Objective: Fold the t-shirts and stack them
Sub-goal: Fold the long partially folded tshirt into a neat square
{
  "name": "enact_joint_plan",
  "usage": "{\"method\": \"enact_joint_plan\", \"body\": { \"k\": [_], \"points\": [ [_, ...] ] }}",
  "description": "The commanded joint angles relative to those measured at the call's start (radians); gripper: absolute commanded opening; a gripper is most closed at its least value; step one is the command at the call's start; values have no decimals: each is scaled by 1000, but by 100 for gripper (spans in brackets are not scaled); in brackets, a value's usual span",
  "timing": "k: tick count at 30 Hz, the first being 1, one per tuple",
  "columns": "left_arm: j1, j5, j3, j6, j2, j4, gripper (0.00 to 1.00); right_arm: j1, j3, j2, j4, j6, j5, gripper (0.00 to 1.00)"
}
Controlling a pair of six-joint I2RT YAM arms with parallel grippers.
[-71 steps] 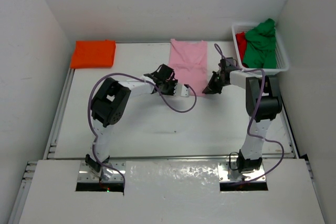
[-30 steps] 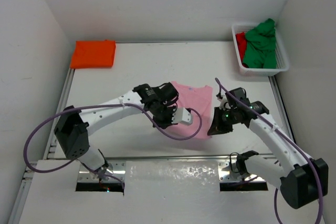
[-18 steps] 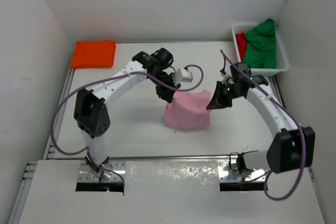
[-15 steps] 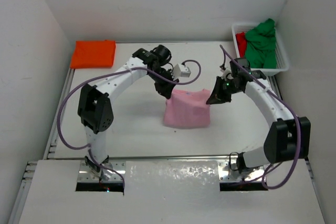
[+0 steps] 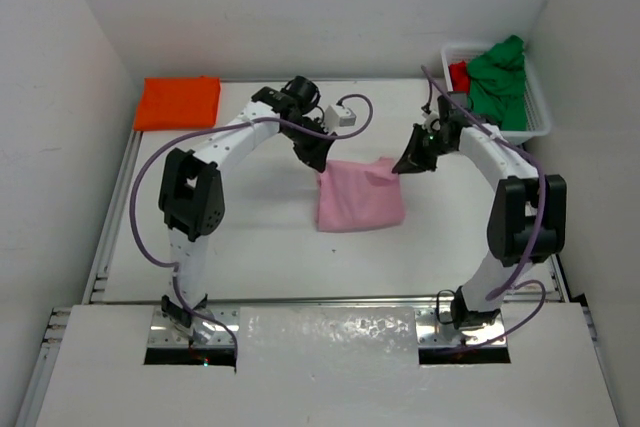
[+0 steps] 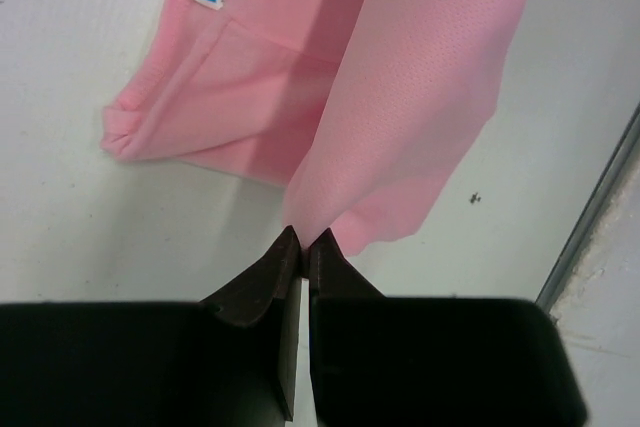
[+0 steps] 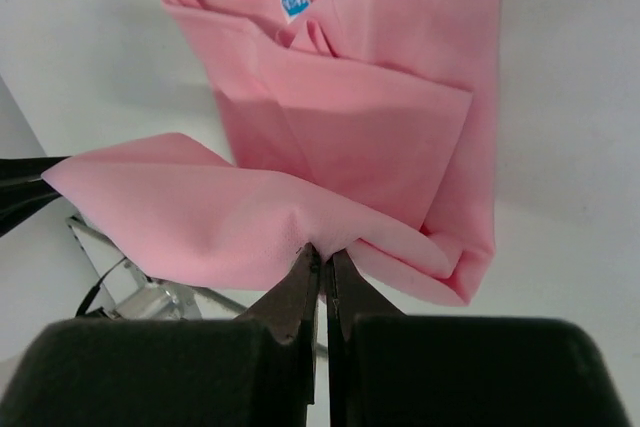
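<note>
Top external, pink t-shirt (image 5: 360,205) pinched between left gripper (image 5: 320,164), right gripper (image 5: 401,166)

The half-folded t-shirt (image 5: 360,205) lies at the centre of the table (image 5: 250,237), its far corners pinched by the left gripper (image 5: 318,165) at 10 o'clock and the right gripper (image 5: 402,164) at 2 o'clock. A folded t-shirt (image 5: 178,103) sits well apart at the table's 10 o'clock, and the basket (image 5: 505,134) (two bundled t-shirts (image 5: 497,82) inside) at its 2 o'clock.
</note>
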Motion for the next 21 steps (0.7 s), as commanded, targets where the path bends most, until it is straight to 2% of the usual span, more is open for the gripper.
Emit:
{"method": "enact_joint_plan", "body": {
  "k": [1,9,13,16,19,20,21],
  "points": [
    [28,-5,40,-39,16,70,0,-2,75,65,41,9,-2,0],
    [68,-74,68,-103,91,175,0,-5,244,229,85,52,33,0],
    [77,-88,66,-106,150,230,0,-5,321,329,124,69,61,4],
    [77,-102,73,-122,197,311,5,-8,390,406,156,66,113,6],
    [89,-171,125,-155,268,347,5,-10,446,472,250,92,113,23],
    [95,-180,140,-168,283,348,5,-10,470,488,269,98,116,26],
    [103,-191,169,-194,308,354,6,-10,491,516,291,98,125,36]
  ]
}}
